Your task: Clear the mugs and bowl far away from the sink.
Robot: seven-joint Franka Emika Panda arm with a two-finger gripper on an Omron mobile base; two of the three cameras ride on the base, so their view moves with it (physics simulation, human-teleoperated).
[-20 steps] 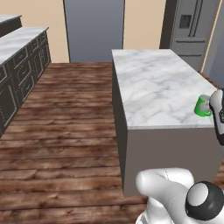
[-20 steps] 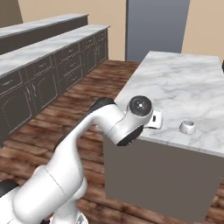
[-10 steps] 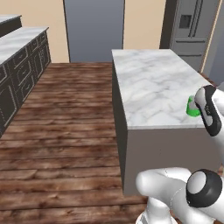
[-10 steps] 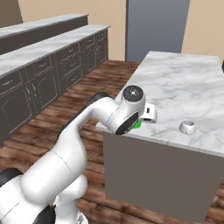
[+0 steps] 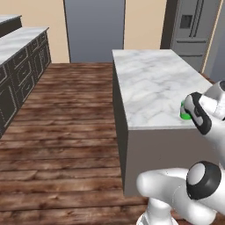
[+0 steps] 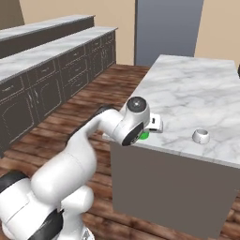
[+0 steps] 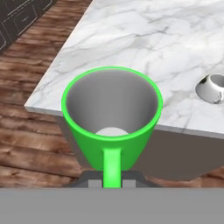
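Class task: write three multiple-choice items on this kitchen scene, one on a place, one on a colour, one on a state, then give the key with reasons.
1. Where does the white mug sit?
A. on the marble island
B. on the floor
C. on the dark cabinets

2. What colour is the mug in the hand?
A. red
B. green
C. blue

3. How is the green mug?
A. tipped over
B. upside down
C. upright, held by its handle

Key:
1 A, it rests on the marble top.
2 B, its wall is bright green.
3 C, its mouth faces up, its handle gripped.
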